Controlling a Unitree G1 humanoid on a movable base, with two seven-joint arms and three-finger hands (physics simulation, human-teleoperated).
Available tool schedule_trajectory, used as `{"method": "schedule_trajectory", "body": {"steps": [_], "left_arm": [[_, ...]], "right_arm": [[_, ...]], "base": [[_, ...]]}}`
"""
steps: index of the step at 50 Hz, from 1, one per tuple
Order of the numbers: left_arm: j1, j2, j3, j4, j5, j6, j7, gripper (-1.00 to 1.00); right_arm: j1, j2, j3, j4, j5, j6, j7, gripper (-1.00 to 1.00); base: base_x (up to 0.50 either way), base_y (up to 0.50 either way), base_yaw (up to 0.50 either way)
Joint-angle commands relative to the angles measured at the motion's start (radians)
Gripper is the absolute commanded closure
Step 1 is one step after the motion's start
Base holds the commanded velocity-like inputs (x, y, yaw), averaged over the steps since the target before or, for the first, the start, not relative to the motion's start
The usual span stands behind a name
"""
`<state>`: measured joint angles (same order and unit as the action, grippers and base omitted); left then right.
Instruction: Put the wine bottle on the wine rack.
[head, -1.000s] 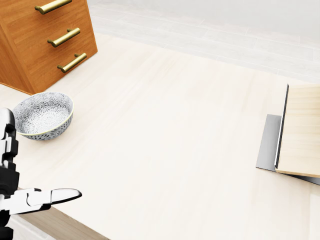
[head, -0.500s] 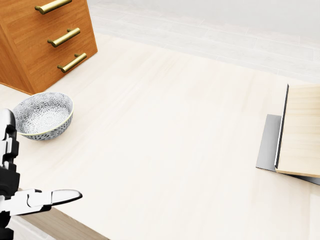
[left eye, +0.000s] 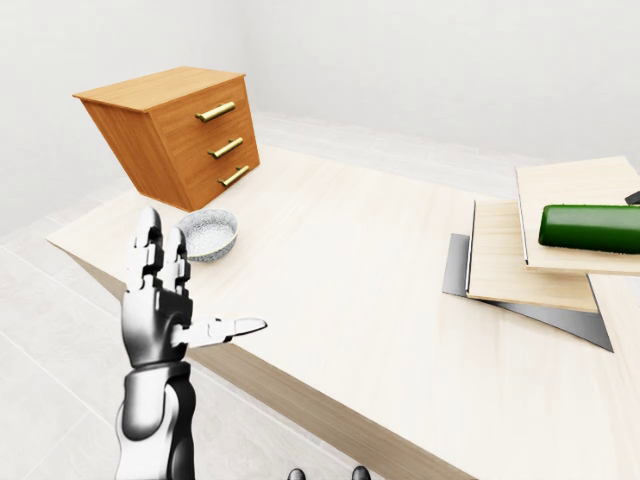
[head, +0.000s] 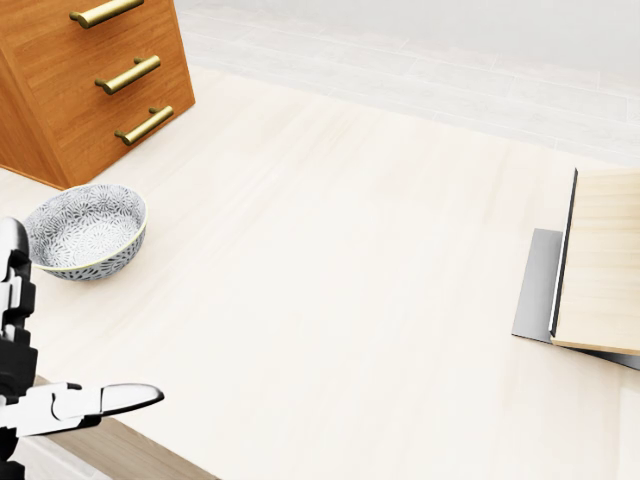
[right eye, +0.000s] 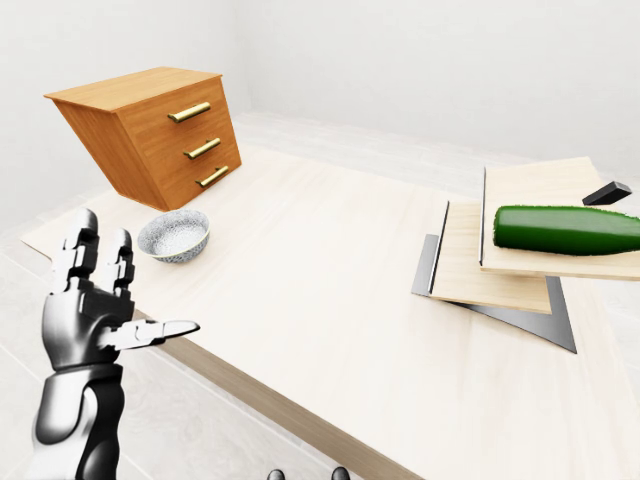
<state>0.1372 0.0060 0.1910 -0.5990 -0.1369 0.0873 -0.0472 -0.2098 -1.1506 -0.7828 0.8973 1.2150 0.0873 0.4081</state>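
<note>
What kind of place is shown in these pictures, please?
Probably a plain simulated room set up as a home tabletop: a pale wooden table carries a small chest of drawers, a patterned bowl and a stepped wooden rack with a green wine bottle lying on it.

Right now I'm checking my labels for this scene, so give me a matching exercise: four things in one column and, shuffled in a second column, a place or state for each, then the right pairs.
Things:
1. wine bottle
2. bowl
3. drawer chest
4. left hand

Places or states:
A. raised at the table's near edge, fingers open, holding nothing
B. lying on its side on a wooden shelf at the right of the eye views
C. standing at the table's far left corner, three brass handles showing
D. on the table just below the drawer chest in the eye views

Pairs: 1-B, 2-D, 3-C, 4-A
</note>
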Motion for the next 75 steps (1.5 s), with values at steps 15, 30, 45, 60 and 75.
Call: {"method": "schedule_trajectory", "body": {"steps": [15, 30, 45, 60, 75], "left_arm": [[0.003, -0.003, -0.005, -0.039, -0.001, 0.0, 0.003, -1.0], [0.013, -0.006, -0.003, -0.057, -0.007, 0.0, -0.003, -1.0], [0.016, -0.007, 0.006, -0.072, -0.014, 0.0, -0.007, -1.0], [0.016, -0.008, 0.007, -0.063, -0.011, 0.0, -0.01, -1.0], [0.028, -0.013, 0.004, -0.095, -0.014, 0.0, -0.014, -1.0]], "right_arm": [[0.114, 0.044, -0.37, -0.579, 0.23, 0.0, -0.326, -1.0], [0.14, 0.037, -0.477, -0.79, 0.506, 0.0, -0.533, -1.0], [0.173, 0.035, -0.514, -0.832, 0.58, 0.0, -0.574, -1.0], [0.185, 0.047, -0.529, -0.861, 0.596, 0.0, -0.577, -1.0], [0.226, 0.077, -0.615, -1.053, 0.744, 0.0, -0.646, -1.0]], "base": [[0.0, 0.0, 0.0], [0.0, 0.0, 0.0], [0.0, 0.0, 0.0], [0.0, 0.0, 0.0], [0.0, 0.0, 0.0]]}}
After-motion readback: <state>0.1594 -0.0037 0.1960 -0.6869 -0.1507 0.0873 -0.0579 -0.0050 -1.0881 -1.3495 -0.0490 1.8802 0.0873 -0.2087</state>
